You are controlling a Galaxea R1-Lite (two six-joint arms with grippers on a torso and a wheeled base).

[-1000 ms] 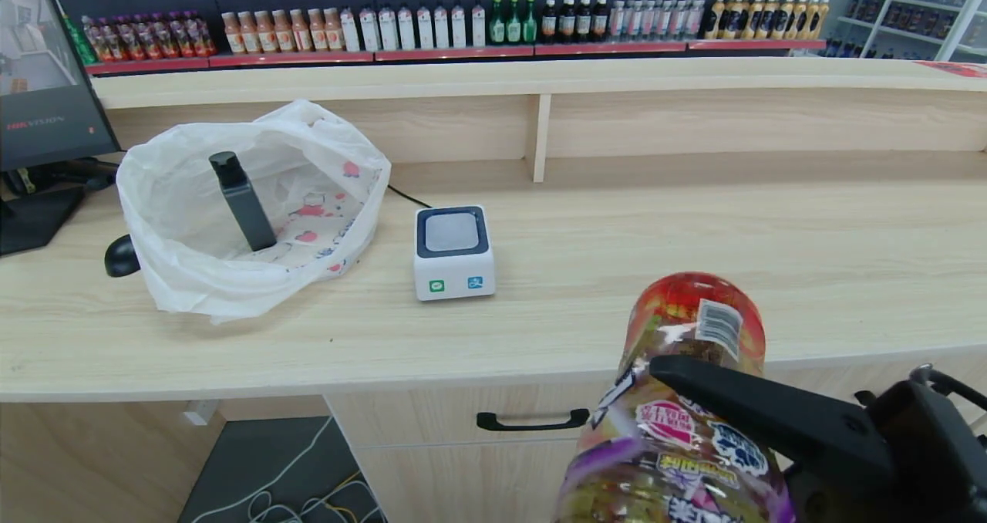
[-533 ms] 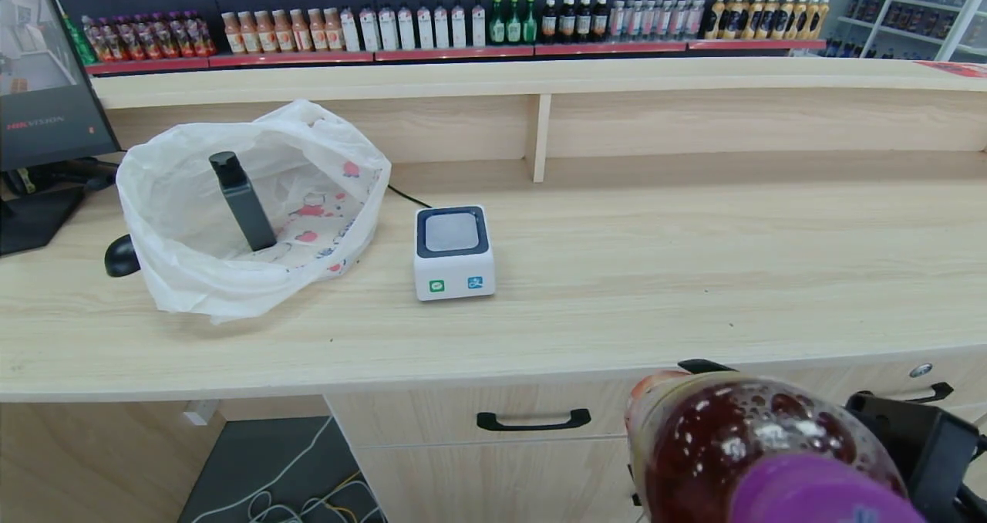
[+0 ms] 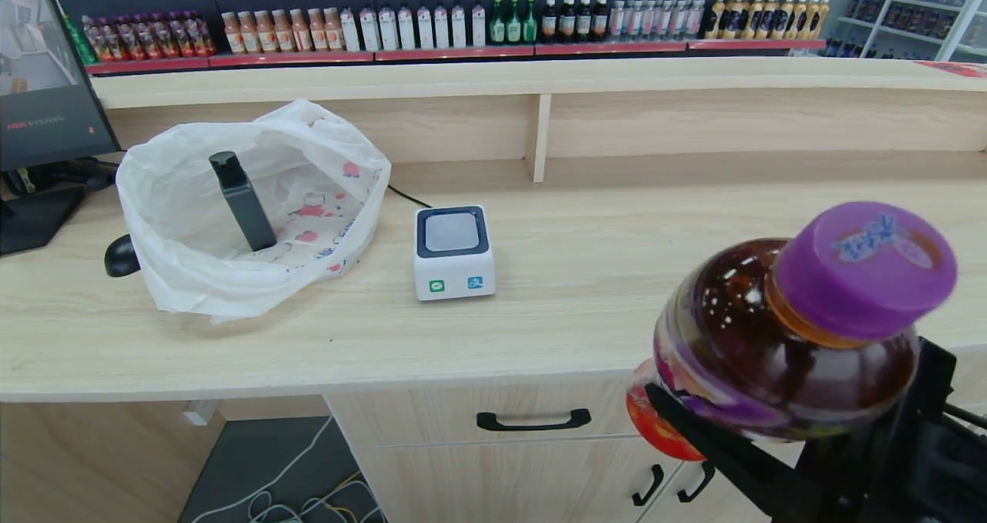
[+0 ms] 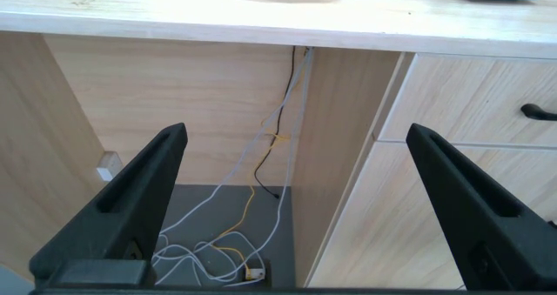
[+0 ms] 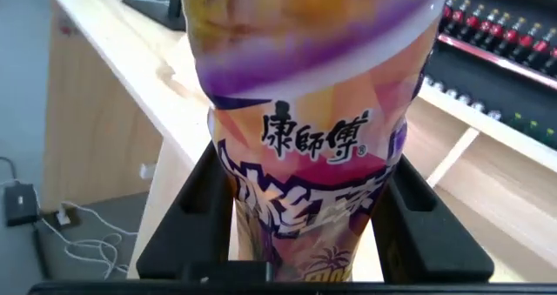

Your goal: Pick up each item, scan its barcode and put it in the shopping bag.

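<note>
Bottle (image 3: 779, 338), full of dark drink and heavy by my guess, is pinched at its labelled waist by my right gripper (image 5: 305, 225), off the counter (image 3: 617, 276) edge, right of the scanner (image 3: 453, 251). The slick label could slip, so I'd keep this mid-body hold. My left gripper (image 4: 296, 208) hangs spread and empty.

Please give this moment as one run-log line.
right gripper: shut on drink bottle | left gripper: open, low before counter | scanner: uncovered | shopping bag: dark bottle inside
</note>
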